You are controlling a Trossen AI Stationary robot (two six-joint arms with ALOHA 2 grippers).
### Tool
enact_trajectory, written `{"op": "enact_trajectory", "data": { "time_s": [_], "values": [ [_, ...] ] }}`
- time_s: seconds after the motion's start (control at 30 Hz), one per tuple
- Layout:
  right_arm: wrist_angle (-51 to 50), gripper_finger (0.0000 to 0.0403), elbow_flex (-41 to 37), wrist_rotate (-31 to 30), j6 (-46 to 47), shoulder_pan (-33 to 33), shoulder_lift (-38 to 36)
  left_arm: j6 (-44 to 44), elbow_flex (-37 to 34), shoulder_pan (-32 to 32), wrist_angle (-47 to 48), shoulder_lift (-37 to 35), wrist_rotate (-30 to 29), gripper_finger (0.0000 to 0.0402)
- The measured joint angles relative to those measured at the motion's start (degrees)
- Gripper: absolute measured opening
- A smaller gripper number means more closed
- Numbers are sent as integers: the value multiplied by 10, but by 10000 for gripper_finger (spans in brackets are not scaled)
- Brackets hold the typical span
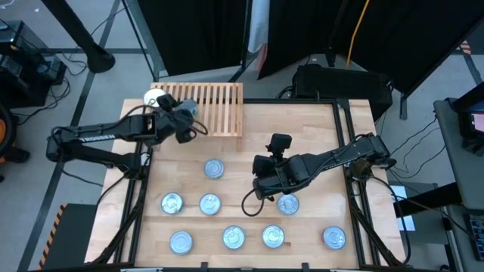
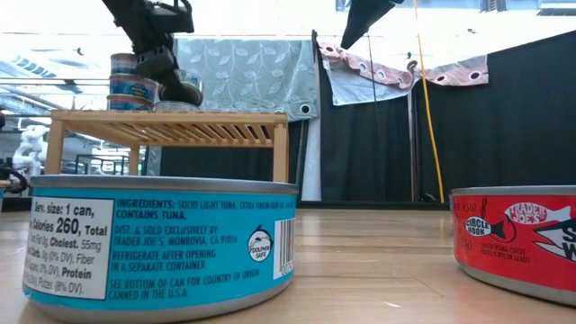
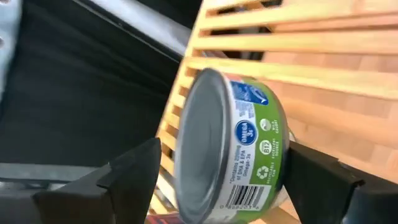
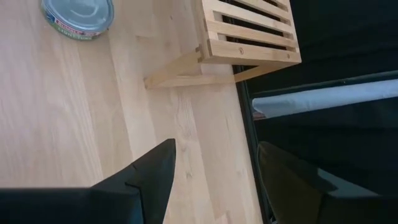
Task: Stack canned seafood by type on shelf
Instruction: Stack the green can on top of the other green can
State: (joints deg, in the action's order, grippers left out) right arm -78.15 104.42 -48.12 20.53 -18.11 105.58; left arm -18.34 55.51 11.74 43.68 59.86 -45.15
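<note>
Closest to the low camera, a blue-labelled tuna tin (image 2: 162, 247) fills the foreground of the wooden tabletop (image 2: 369, 261), with a red-labelled tin (image 2: 515, 236) beside it at the right edge of that view. From overhead, eight silvery-topped tins are visible on the table: four in the front row (image 1: 181, 242) (image 1: 233, 238) (image 1: 273, 236) (image 1: 334, 238), three in the next row (image 1: 172, 202) (image 1: 209, 203) (image 1: 287, 203), and a lone tin (image 1: 214, 169) farther back.

Above the right-hand tin of that middle row hangs the right gripper (image 4: 214, 180), its two dark fingers apart and nothing between them; its wrist camera looks across bare wood to the lone tin (image 4: 78, 15) and a corner of the shelf (image 4: 249, 31).

Farther back, the slatted wooden shelf (image 1: 215, 106) stands at the table's rear edge. The left gripper (image 1: 185, 121) is over the shelf's left part. Its fingers (image 3: 134, 171) grip a green-and-white-labelled tin (image 3: 227, 146) between them, with the tin held tilted above the slats. In the low view a small stack of blue-labelled tins (image 2: 133, 81) sits on the shelf's left end, just beside that gripper, and a cream-topped tin (image 1: 154, 97) shows at the shelf's left edge from above.

Behind the table hang dark curtains (image 2: 486, 126) and a pale patterned cloth (image 2: 247, 76).
</note>
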Motion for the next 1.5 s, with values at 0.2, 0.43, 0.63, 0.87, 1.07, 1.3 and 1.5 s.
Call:
{"op": "enact_trajectory", "data": {
  "time_s": [0.2,0.43,0.63,0.87,1.07,1.3,1.5],
  "values": [
    [0,217,0,0,-1,0,0,46,0,23,19,-1,51,314],
    [0,217,0,0,-2,0,0,45,11,26,22,-3,97,314],
    [1,217,0,0,-2,0,0,45,45,35,44,-3,106,314],
    [1,217,0,0,-2,0,0,32,55,60,54,-3,77,314],
    [1,217,0,1,-2,0,0,30,57,52,42,-6,112,314],
    [20,217,-1,2,-20,0,0,99,103,-10,31,-7,242,312],
    [189,217,-64,67,-137,0,0,182,104,-90,28,2,422,289]
  ]
}}
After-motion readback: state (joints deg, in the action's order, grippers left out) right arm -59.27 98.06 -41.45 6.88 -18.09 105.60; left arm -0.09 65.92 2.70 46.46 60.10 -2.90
